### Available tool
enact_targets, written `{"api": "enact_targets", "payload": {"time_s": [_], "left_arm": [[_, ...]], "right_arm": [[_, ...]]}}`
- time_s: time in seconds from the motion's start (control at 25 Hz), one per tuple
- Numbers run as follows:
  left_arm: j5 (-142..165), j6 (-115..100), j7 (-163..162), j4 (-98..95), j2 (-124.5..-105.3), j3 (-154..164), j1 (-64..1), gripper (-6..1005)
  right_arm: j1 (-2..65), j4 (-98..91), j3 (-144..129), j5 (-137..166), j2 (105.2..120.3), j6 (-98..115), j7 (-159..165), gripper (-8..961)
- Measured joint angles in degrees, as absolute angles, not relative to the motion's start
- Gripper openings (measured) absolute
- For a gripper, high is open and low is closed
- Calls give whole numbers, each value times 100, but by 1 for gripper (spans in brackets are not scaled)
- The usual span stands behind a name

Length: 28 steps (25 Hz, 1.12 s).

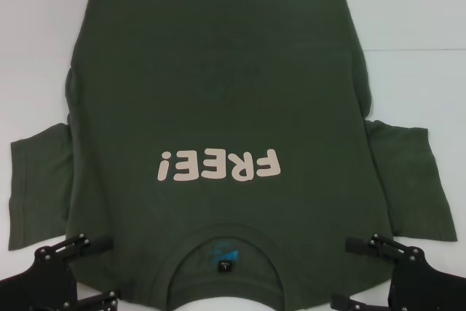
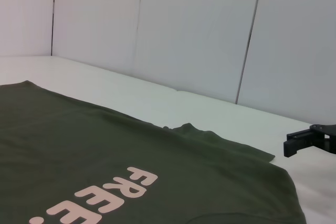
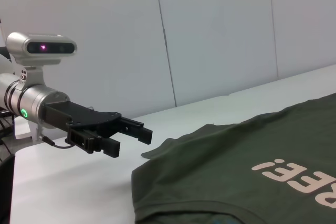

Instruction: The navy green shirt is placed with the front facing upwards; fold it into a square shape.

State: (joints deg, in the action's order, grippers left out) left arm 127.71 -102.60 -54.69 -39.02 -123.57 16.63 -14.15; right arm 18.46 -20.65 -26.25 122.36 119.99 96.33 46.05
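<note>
The navy green shirt (image 1: 218, 129) lies flat and face up, filling the centre of the head view, collar at the lower edge, one sleeve spread to each side. The left gripper (image 1: 109, 271) sits at lower left and the right gripper (image 1: 346, 273) at lower right, each beside a shoulder, both wide open and holding nothing. A likely risk is a finger pinching only the top layer or catching the sleeve, which would skew the fold. One shirt, two grippers.
</note>
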Motion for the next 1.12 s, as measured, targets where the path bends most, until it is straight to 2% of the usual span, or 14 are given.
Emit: {"api": "enact_targets", "payload": {"time_s": [0.68, 0.84, 1.04, 1.12], "left_arm": [[12713, -10406, -5726, -3904, -12337, 1537, -1439, 797], [12698, -10739, -6863, -3923, -12176, 1220, -1593, 797], [12771, -10943, -8938, -4331, -11842, 1103, -1874, 797], [12816, -10882, -9276, -4414, -11785, 1103, -1924, 797]], "right_arm": [[1837, -2065, -2619, 12217, 12006, 9634, 4606, 943], [1836, -2065, -2619, 12216, 12002, 9647, 4631, 944], [1837, -2065, -2610, 12217, 11997, 9668, 4648, 942], [1837, -2065, -2610, 12217, 11996, 9684, 4653, 942]]}}
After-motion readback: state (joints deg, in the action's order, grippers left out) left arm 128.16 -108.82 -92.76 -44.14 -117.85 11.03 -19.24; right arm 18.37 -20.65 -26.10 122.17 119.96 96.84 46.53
